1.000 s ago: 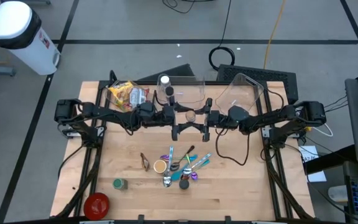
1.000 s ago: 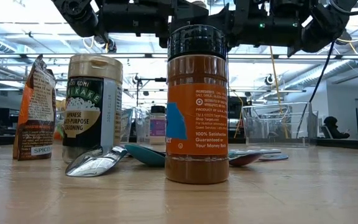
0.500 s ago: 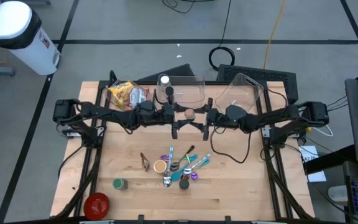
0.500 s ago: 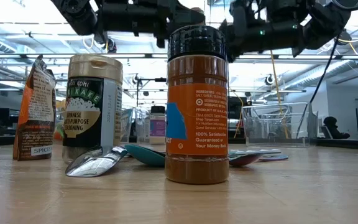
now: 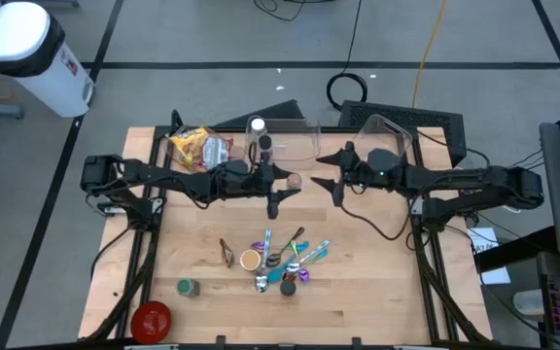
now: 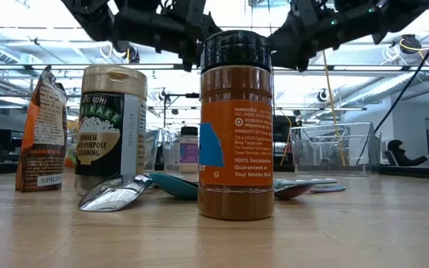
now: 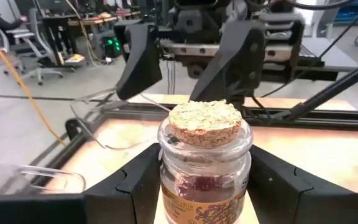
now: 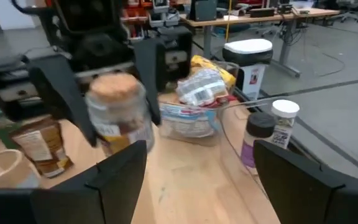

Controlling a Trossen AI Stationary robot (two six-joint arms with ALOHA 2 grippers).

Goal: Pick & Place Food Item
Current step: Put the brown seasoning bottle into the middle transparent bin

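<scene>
My left gripper clamps its fingers on the cork-topped jar; right gripper faces the jar, fingers wide, clear bins just behind.

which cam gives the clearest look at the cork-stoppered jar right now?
Left wrist view: the cork-stoppered jar fills the frame, clamped between the left gripper fingers. Right wrist view shows it blurred and farther off, with the right gripper open and apart. High view gives only its small round top. I cannot pick it out in the low view.
</scene>
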